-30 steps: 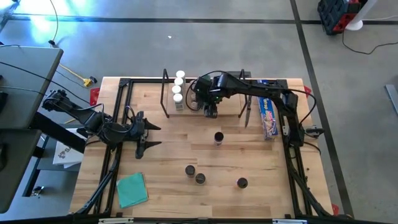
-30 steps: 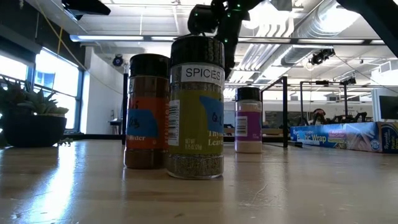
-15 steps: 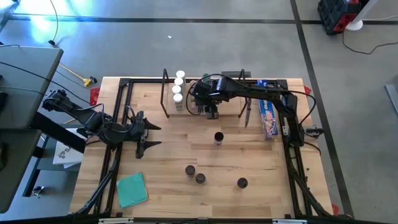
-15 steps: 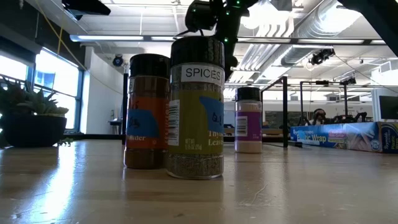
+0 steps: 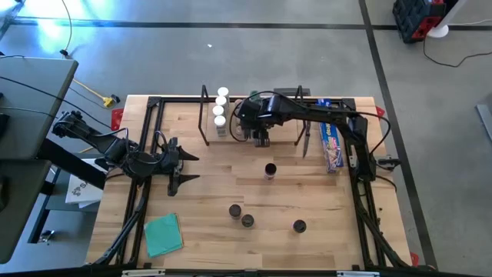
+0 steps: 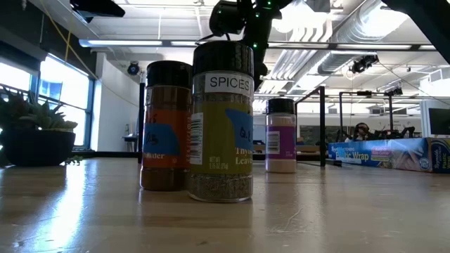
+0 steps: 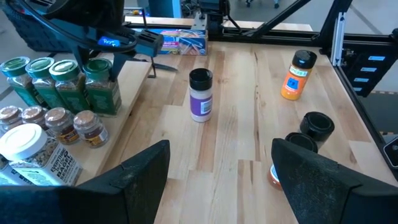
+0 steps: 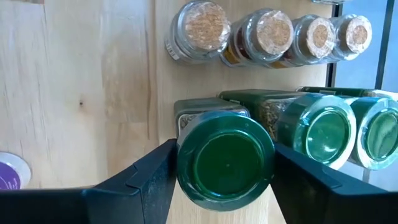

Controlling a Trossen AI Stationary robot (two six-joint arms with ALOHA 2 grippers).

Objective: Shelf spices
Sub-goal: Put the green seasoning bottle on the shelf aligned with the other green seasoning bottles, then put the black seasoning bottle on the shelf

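The shelf (image 5: 284, 127) stands at the table's far middle. On it are white-lidded spices (image 5: 221, 108), a row of cork-lidded jars (image 8: 267, 34) and green-lidded jars (image 8: 323, 130). My right gripper (image 5: 261, 138) hangs over the shelf's front, shut on one more green-lidded jar (image 8: 225, 158) at the end of the green row. My left gripper (image 5: 184, 167) waits open at the table's left with nothing in it. Several black-lidded spices stand upright on the table: one with a purple label (image 5: 270, 170), a pair (image 5: 241, 215) and a single one (image 5: 299, 225). My right gripper pinches the green lid by its round side (image 8: 183, 163), one finger (image 8: 149, 180) on each side. The fingers come from above, pointing steeply down. The jar (image 7: 102, 90) stands upright on the shelf board (image 7: 134, 74), next to the other green-lidded jars.
A long blue wrap box (image 5: 331, 142) lies right of the shelf. A teal cloth (image 5: 164, 233) lies at the near left corner. In the low view, two black-lidded jars (image 6: 222, 119) stand close in front of the camera, a third farther back. Bare wood lies between the shelf and the loose jars.
My right gripper has rolled a little at the wrist above the shelf while staying in place, still around the green-lidded jar.
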